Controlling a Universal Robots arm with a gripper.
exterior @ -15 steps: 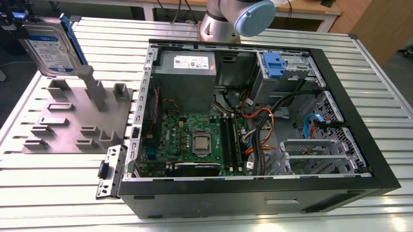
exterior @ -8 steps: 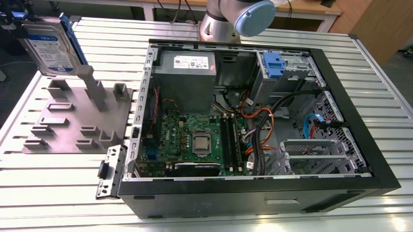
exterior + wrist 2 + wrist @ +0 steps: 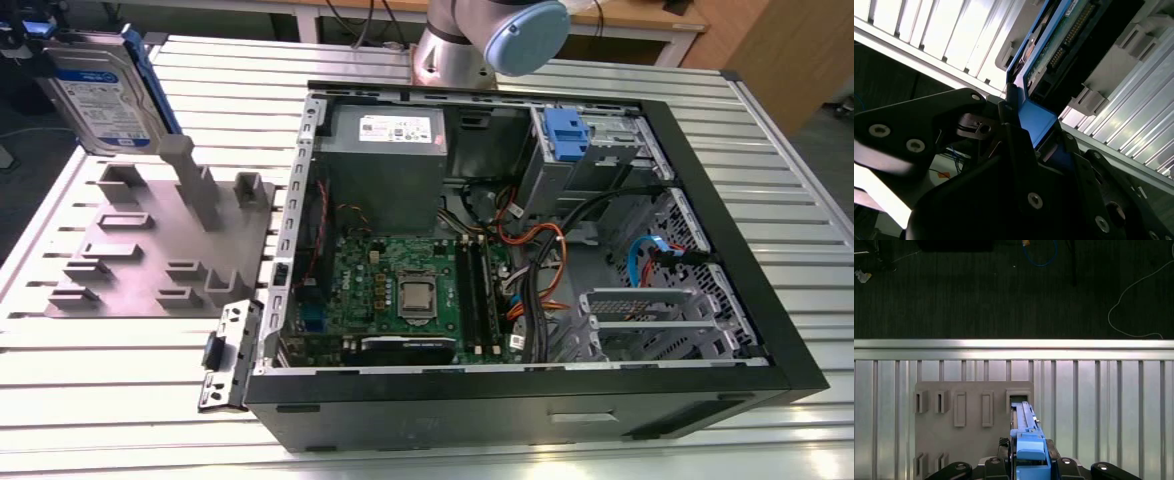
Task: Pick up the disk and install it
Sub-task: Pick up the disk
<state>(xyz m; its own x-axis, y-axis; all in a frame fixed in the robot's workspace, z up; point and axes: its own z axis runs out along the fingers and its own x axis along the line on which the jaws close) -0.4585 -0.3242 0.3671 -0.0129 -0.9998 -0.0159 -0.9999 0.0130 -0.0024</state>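
Silver-grey and flat, with a white-and-blue label and a blue plastic bracket round its edges, the disk stands on edge at the exterior view's far left. It sits above the grey moulded fixture plate that lies on the ribbed aluminium counter.

The pick-up looks done or nearly so. In the first wrist view the disk hangs in line with an open slot of the plate, though I cannot tell whether its lower edge is fully clear of the slot.

The installing is all left to do. The open black computer case lies on its side well apart from the disk, to the exterior view's right. Its metal drive cage, with a blue plastic latch, sits in the far corner beside the grey power-supply box.

In the second wrist view the black end effector is clenched on the disk's blue bracket, with one finger pressed flat against it. The jaws stand only as wide as the bracket is thick.
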